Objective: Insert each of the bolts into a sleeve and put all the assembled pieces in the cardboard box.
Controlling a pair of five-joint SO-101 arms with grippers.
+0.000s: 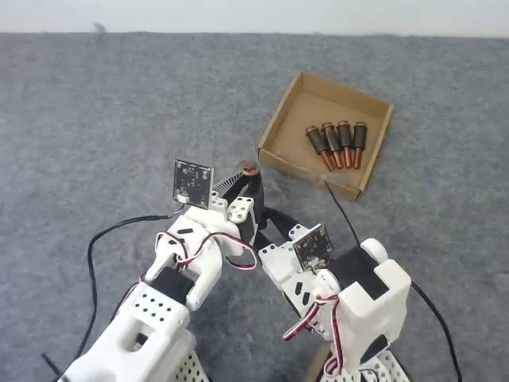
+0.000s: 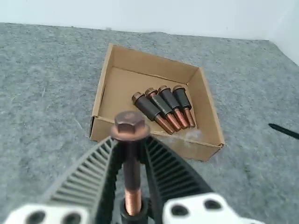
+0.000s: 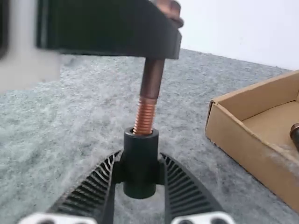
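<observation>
My left gripper (image 1: 248, 189) (image 2: 130, 142) is shut on a copper bolt (image 1: 250, 169) (image 2: 130, 135), held upright with its hex head on top, just in front of the cardboard box (image 1: 274, 127) (image 2: 100, 93). Directly below it, my right gripper (image 1: 266, 223) (image 3: 140, 158) is shut on a black sleeve (image 3: 140, 163) (image 2: 133, 213). The bolt's threaded tip (image 3: 145, 116) sits in the sleeve's mouth, with most of the shank still above it. Several assembled pieces (image 1: 338, 143) (image 2: 163, 107) lie side by side inside the box.
Grey felt-like matting (image 1: 119, 103) covers the table. A black cable (image 1: 342, 211) runs from the right arm past the box's near corner, and another cable (image 1: 91, 255) loops at the left arm's side. The box wall (image 3: 243, 140) stands close beside the sleeve.
</observation>
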